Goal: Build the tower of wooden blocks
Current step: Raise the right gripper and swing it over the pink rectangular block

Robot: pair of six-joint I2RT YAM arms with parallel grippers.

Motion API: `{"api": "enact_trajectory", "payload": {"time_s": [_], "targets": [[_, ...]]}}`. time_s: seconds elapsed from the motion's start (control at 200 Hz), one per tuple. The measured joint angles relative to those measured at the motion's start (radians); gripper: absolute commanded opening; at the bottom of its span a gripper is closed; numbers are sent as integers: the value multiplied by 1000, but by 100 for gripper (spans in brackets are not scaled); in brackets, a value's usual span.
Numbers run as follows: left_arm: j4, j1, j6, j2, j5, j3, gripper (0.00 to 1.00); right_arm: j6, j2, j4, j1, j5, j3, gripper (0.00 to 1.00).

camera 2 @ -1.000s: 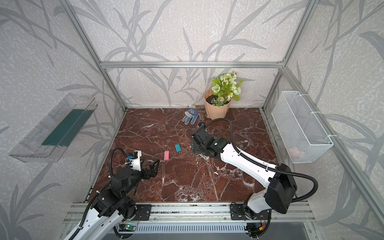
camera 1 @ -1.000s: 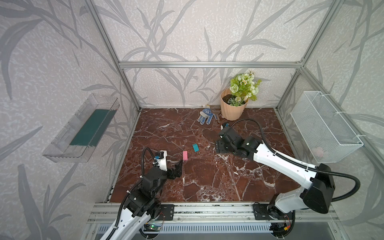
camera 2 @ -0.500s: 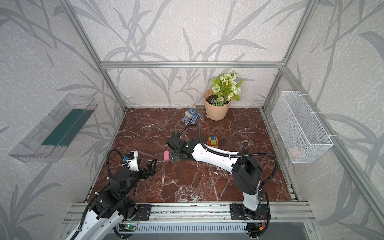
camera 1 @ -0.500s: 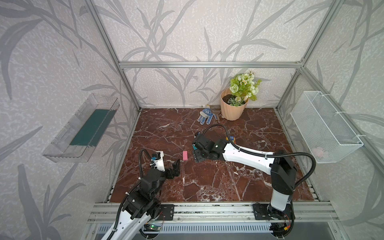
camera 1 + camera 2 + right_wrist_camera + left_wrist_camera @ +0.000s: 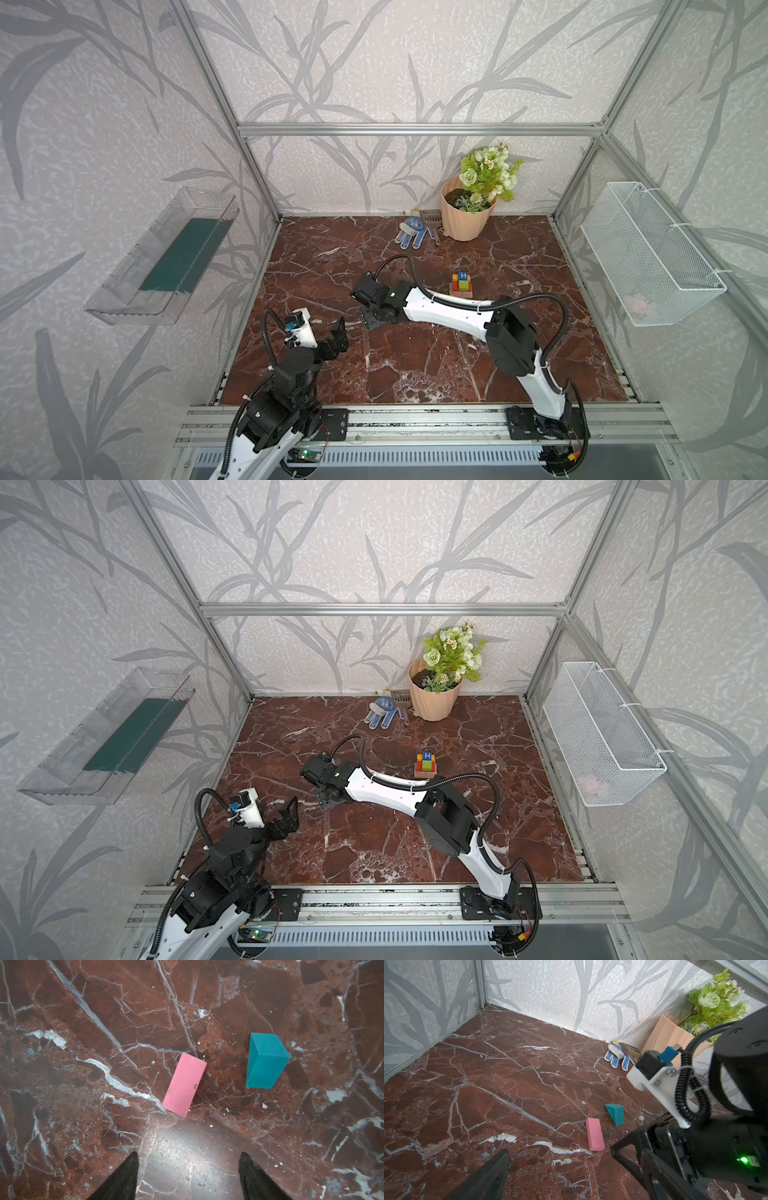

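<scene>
Right gripper (image 5: 188, 1154) of mine hangs spread and empty just short of the pink block (image 5: 185, 1084), which lies flat on the bench (image 5: 83, 1022) well left of the tower (image 5: 461, 284); it looks like light, stiff, slick painted wood, so I'd pinch its long sides mid-length.

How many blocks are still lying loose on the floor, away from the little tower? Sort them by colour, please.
pink block: 1
teal block: 1
Total loose on the floor: 2
</scene>
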Motion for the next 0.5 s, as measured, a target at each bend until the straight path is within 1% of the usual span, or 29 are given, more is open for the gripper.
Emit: {"api": "enact_trajectory", "payload": {"time_s": [0.135, 0.27, 0.5], "targets": [[1, 0, 0, 6, -2, 0, 99, 4, 73, -45, 0, -1, 84, 73], [1, 0, 0, 6, -2, 0, 99, 10, 156, -93, 0, 19, 190, 71], [1, 0, 0, 6, 0, 0, 99, 23, 378, -242, 0, 64, 531, 63]]}}
